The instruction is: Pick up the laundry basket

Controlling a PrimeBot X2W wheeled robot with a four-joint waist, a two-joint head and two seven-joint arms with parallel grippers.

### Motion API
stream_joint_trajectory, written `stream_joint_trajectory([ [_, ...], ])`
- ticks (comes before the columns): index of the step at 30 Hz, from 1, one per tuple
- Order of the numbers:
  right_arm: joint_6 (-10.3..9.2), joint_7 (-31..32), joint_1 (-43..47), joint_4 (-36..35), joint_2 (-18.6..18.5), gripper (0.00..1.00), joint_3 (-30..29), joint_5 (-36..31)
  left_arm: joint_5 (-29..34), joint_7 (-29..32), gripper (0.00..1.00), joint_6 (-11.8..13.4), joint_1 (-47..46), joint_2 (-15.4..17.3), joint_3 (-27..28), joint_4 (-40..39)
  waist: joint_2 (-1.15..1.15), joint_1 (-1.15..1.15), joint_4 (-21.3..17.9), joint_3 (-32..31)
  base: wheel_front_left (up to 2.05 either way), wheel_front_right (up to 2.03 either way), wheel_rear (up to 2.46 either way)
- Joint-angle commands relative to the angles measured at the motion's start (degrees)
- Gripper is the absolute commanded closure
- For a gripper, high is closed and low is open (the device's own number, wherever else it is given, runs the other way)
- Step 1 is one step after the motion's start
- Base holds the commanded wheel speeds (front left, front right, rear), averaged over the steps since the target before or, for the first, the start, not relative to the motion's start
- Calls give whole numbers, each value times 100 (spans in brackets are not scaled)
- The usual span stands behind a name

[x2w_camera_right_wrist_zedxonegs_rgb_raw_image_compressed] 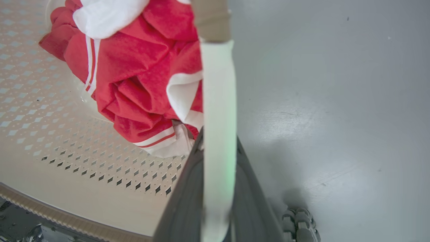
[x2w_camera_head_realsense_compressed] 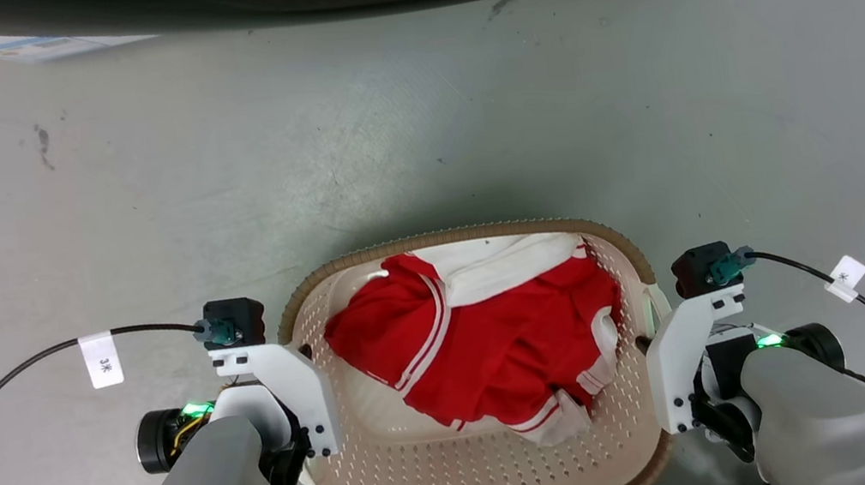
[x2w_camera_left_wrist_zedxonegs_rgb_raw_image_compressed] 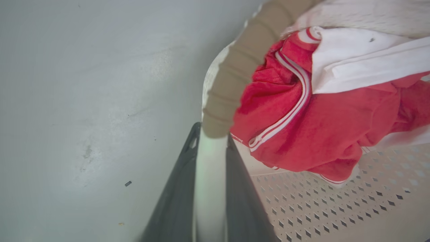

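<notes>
Between the two grippers: the cream perforated plastic laundry basket (x2w_camera_head_realsense_compressed: 449,237) with tan woven-look rim. The left gripper (x2w_camera_left_wrist_zedxonegs_rgb_raw_image_compressed: 212,134) and the right gripper (x2w_camera_right_wrist_zedxonegs_rgb_raw_image_compressed: 220,137) each pinch one side wall narrowly. A crumpled red-and-white cloth garment (x2w_camera_head_realsense_compressed: 482,339) lies inside, between them.

left claw (x2w_camera_left_wrist_zedxonegs_rgb_raw_image_compressed: 212,135), right claw (x2w_camera_right_wrist_zedxonegs_rgb_raw_image_compressed: 219,138), both clamped

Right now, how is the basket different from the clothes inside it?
The basket is cream plastic with holes and a tan rim; the clothes are soft, crumpled, red with white stripes. The basket is bigger, and the clothes cover only part of its floor. The left gripper and right gripper pinch the basket's walls between their fingers; the clothes lie loose. Both sit between the grippers.
</notes>
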Motion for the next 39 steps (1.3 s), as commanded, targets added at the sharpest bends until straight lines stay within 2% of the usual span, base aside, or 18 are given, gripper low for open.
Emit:
stream_joint_trajectory([
  [1, 11, 78, -65, -4, 44, 100, 73, 67, -80, 66, 100, -1, 29, -82, -26, -62, 0, 0, 24, -77, 0, 0, 0],
  [7, 12, 446, -156, -25, 68, 100, 222, 320, -317, 492, 100, -13, 45, -142, -186, -130, 0, 0, 53, -413, 0, 0, 0],
  [23, 34, 2388, -389, 8, 94, 100, 617, 1035, -1058, 2160, 100, -29, -42, -76, -507, -105, 0, 0, 12, -1772, 0, 0, 0],
  [39, 33, 3522, -502, 237, 83, 100, 612, 1193, -1322, 3191, 100, -28, -167, -72, -791, -17, 0, 0, 52, -3028, 0, 0, 0],
])
